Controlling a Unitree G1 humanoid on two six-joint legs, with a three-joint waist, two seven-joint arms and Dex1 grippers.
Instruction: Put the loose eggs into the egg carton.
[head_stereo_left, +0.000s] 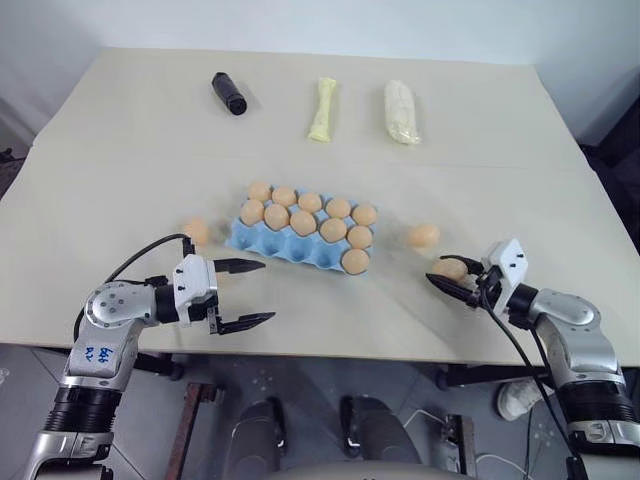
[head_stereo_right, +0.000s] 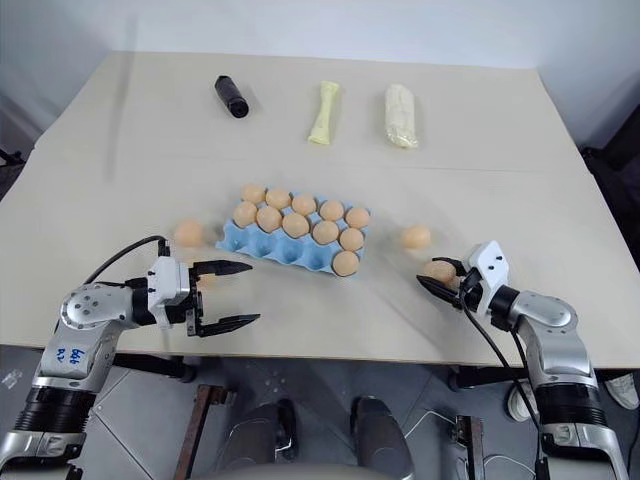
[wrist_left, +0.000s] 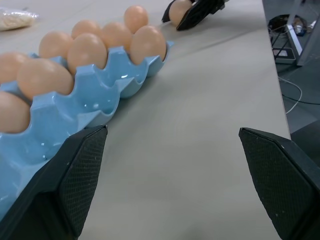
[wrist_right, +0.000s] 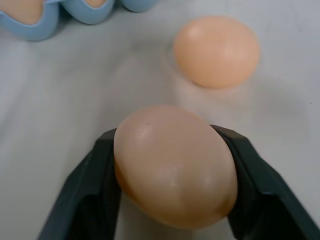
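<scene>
Right claw (head_stereo_left: 452, 279): clamped on one egg (wrist_right: 175, 165), low over the surface's (head_stereo_left: 480, 150) near right part.
Left claw (head_stereo_left: 245, 293): fingers spread wide, holding nothing, near the front edge.
Egg carton (head_stereo_left: 280, 244): middle of the surface, perhaps eleven eggs seated.
Loose eggs: one (head_stereo_left: 423, 236) right of the carton, two (head_stereo_left: 195, 231) left.

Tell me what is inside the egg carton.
The egg carton holds eleven light orange-brown eggs, filling its far rows and right end. The near-row cups on the left stand empty. The cup bottoms beneath the eggs are covered.
</scene>
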